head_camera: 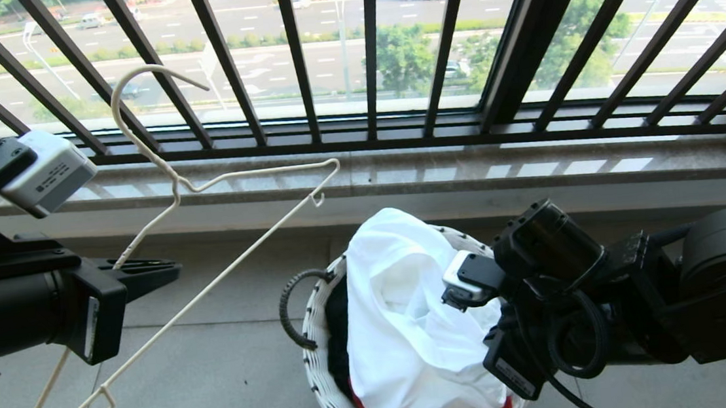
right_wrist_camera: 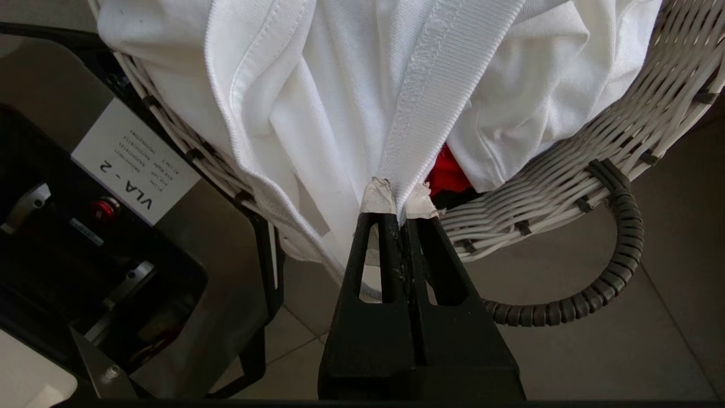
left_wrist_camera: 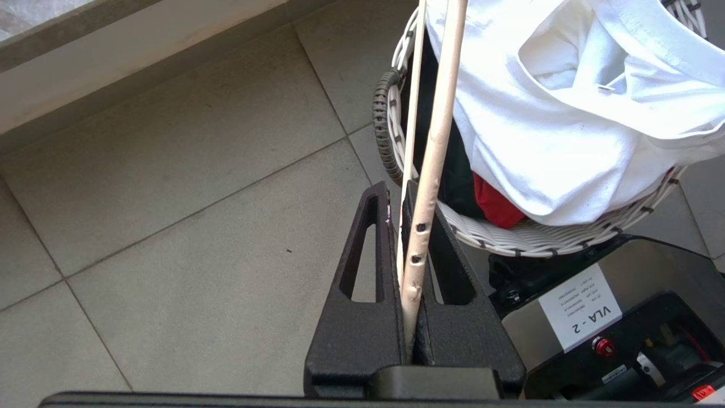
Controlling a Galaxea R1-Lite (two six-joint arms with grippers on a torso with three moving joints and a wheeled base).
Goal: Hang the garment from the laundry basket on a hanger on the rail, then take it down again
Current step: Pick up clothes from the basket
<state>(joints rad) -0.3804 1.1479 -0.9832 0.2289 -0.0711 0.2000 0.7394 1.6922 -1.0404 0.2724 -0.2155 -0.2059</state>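
Right gripper (right_wrist_camera: 403, 198) jaws clenched on garment (right_wrist_camera: 340, 102) collar rib over laundry basket (right_wrist_camera: 595, 147), ready to lift. Left gripper (left_wrist_camera: 410, 226) beside basket, clamping hanger (head_camera: 203, 185) for threading.

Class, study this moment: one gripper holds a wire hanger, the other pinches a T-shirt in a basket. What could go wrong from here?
1. The right gripper pinches only the T-shirt's ribbed collar, which might slip free when lifted.
2. The shirt could drag the red garment out of the laundry basket.
3. The left gripper clamps one thin arm of the hanger, which may twist.
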